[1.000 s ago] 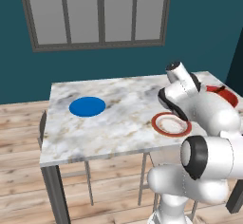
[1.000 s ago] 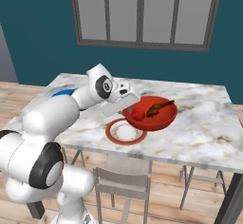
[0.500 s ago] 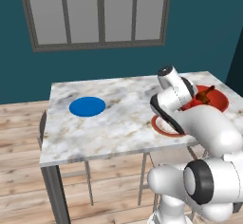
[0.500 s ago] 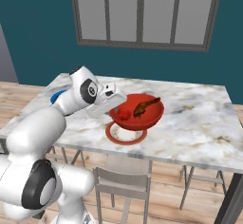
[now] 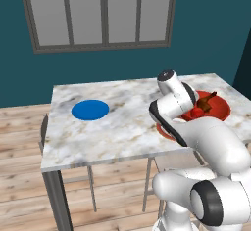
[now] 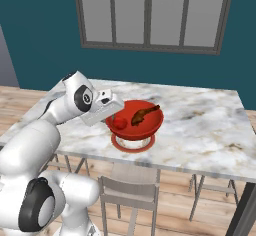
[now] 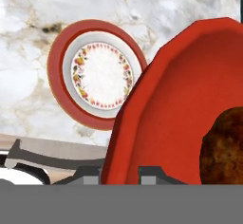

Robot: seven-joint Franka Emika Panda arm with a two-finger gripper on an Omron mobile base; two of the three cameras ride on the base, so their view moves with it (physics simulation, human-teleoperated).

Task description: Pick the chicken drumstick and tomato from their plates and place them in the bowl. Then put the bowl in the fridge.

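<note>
Writing, brands: none legible. End effector (image 7: 121, 171): closed on rim of red bowl (image 6: 135, 125), held raised over rimmed white plate (image 7: 101, 73). Bowl contents: chicken drumstick (image 6: 145, 114), tomato (image 6: 119, 123). Blue plate (image 5: 90, 109): on marble tabletop (image 5: 122, 127), well apart. Chair (image 6: 129, 192): under tabletop edge.

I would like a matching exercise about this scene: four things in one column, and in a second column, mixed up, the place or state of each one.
Things:
1. chicken drumstick
2. blue plate
3. white plate with the red-brown rim
4. bowl

Places or states:
A. bare, at the far left part of the table
B. lies in the bowl beside the tomato
C. held at its rim by the pincer, lifted above the table
D. bare, on the table under the lifted bowl

Right pairs: 1-B, 2-A, 3-D, 4-C
</note>
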